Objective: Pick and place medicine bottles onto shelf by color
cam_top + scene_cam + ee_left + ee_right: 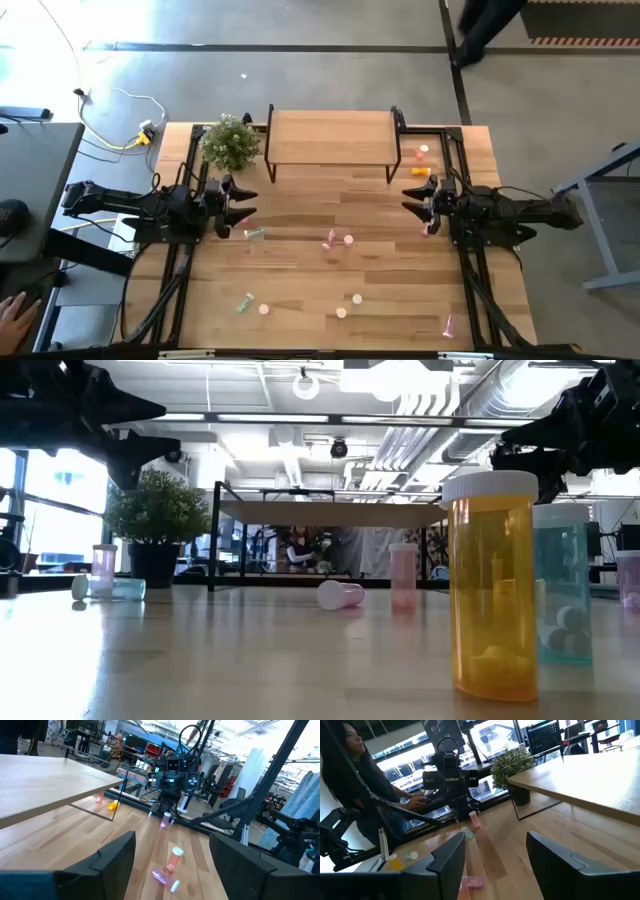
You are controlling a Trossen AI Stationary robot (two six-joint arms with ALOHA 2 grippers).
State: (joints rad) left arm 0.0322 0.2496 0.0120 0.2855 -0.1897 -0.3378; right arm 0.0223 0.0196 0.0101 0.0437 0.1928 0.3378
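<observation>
1. Pale planks make up the big table (300,250), which fills the middle of the overhead frame; an open workshop with ceiling ducts lies behind it in the level view.
2. At the upper centre of the overhead frame stands the shelf (330,135), its top bare. A potted plant (230,142) sits just left of it.
3. Small bottles are scattered over the planks: a pink pair (338,240) at centre, a pale green one (254,233) lying left of centre, an orange one (421,171) and a pink one (424,152) to the right of the shelf, and several more along the lower edge of the frame.
4. The left gripper (243,200) hovers at mid-left, fingers spread and empty; its wrist view shows a wide gap above the pink pair (170,867).
5. The right gripper (408,197) hovers at mid-right, likewise spread and holding nothing, with a pink bottle (427,229) close beneath the arm.
6. Handling, as a judgement: the bottles look like thin, hard plastic, nearly empty, so light and smooth. A fallen one would likely roll at a nudge, and an upright one could tip.
7. The best hold seems to be across the round body below the cap, squeezed gently and squarely. Upright bottles look easiest; those lying down call for closing across the barrel.
</observation>
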